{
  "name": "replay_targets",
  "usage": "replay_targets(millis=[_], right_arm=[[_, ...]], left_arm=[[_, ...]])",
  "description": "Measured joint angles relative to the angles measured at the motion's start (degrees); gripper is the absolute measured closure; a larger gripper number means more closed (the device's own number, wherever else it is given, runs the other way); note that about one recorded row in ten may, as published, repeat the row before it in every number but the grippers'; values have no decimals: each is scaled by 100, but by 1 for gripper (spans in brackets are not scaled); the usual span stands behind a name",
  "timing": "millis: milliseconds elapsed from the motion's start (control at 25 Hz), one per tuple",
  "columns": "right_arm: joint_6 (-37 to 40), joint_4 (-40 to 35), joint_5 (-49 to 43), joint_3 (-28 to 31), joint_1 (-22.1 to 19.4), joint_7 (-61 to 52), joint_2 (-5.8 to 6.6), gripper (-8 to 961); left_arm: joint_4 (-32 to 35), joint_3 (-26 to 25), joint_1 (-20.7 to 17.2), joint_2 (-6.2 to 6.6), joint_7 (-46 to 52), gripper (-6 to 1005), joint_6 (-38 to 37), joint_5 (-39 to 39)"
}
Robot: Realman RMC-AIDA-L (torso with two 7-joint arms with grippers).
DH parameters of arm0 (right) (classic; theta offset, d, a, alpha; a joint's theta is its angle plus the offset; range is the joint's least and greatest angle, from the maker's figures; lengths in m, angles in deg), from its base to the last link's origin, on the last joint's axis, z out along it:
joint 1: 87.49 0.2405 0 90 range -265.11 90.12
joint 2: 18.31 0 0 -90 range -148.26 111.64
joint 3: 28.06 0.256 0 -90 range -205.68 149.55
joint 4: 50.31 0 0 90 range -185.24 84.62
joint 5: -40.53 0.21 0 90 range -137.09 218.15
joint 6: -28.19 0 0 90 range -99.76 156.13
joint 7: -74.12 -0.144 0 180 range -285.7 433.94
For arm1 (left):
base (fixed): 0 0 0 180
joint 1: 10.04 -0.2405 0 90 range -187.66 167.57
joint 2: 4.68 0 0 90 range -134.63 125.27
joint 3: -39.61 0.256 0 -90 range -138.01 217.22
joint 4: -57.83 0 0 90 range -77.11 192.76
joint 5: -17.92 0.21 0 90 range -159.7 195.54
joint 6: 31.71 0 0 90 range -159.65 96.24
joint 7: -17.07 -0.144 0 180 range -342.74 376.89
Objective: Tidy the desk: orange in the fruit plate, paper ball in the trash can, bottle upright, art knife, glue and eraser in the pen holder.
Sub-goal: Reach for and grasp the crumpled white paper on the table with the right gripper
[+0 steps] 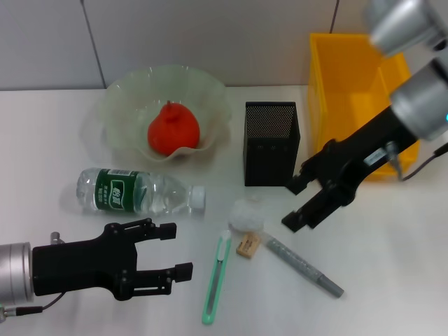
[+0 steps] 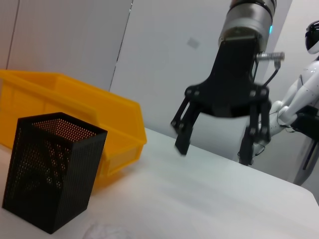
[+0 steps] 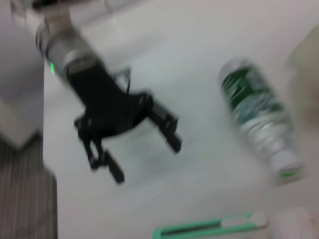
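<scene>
Clearly both grippers hang empty, jaws apart: right gripper (image 1: 306,203) hovers beside the black mesh pen holder; left gripper (image 1: 175,253) idles.

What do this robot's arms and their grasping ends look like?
Both arms are silver-grey cylinders ending in matte black parts. Each tool, left tool and right tool, has two black angular fingers on linkages. A thin cable runs beside each wrist, and a small blue-green light glows on the right arm.

White desk (image 1: 392,266) — grey panelled wall (image 1: 175,35)
</scene>
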Motion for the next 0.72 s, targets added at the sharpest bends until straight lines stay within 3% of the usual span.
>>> replay_targets(millis=[120, 240, 480, 720], right_arm=[[-336, -169, -444, -375, 101, 24, -307, 144], [-764, -309, -676, -733, 79, 53, -491, 144], [-1663, -98, -511, -1407, 19, 178, -565, 145], [-2177, 191, -227, -1715, 17, 378, -570, 146]], left_arm=[[1, 28, -23, 15, -66, 178, -21, 26], [7, 40, -24, 20, -95, 181, -29, 51], [9, 46, -31, 32, -113, 187, -23, 95], [10, 44, 15, 32, -110, 188, -21, 95]])
